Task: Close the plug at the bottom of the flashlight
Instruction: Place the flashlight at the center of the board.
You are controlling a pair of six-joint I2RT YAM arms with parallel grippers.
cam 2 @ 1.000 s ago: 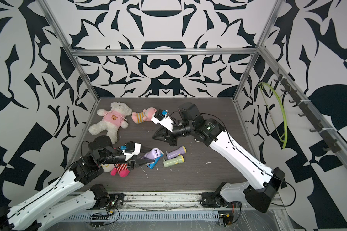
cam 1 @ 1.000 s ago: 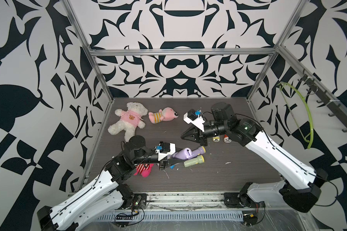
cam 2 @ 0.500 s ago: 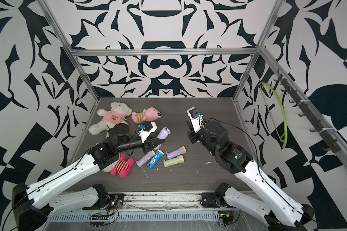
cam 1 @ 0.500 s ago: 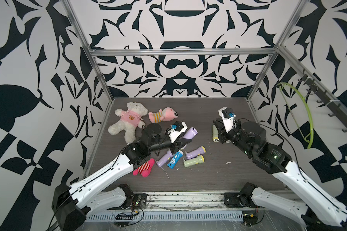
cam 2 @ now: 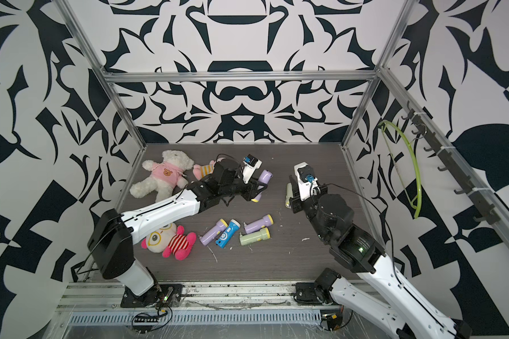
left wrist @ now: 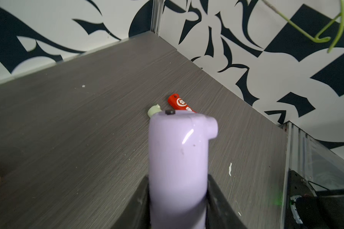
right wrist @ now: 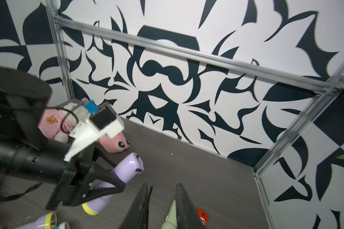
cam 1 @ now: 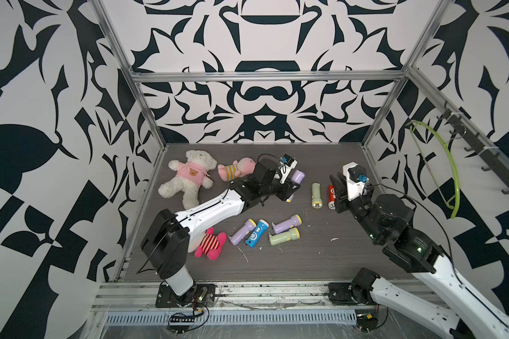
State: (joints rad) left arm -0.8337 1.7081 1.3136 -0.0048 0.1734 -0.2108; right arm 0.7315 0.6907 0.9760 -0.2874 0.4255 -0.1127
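at the front of the dark grey wood-grain desk (cam 1: 321, 264) lies a pink plush toy with a red striped shirt and yellow glasses (cam 2: 171, 242), partly under the left arm. just beside it four small plastic torches lie close together: a purple flashlight (cam 1: 241, 234), a blue flashlight (cam 1: 257, 233), a light green flashlight (cam 1: 284, 236) and a second purple flashlight (cam 1: 286, 223).

further back, near the middle of the desk, the left gripper (cam 1: 288, 190) is clamped on the body of the lilac flashlight with a yellow head (cam 1: 298, 176). the flashlight is tilted, with the yellow head lower and toward the front and the tail end higher and toward the back. in the right wrist view a small dark port (right wrist: 139, 170) is visible at the tail end, not covered.

to the right of it is the right gripper (cam 1: 337, 189). its two black fingers stand a little apart and nothing is between them. it is near the held flashlight but does not touch it. under it a pale green flashlight (cam 1: 316, 195) and a red flashlight (cam 1: 331, 195) lie side by side on the desk, the red one partly hidden by the gripper.

at the back left are a white teddy bear in a pink hoodie (cam 1: 191, 176) and a pink plush animal with yellow stripes (cam 1: 235, 171). a light green hanger (cam 1: 450, 176) hangs on the right wall.
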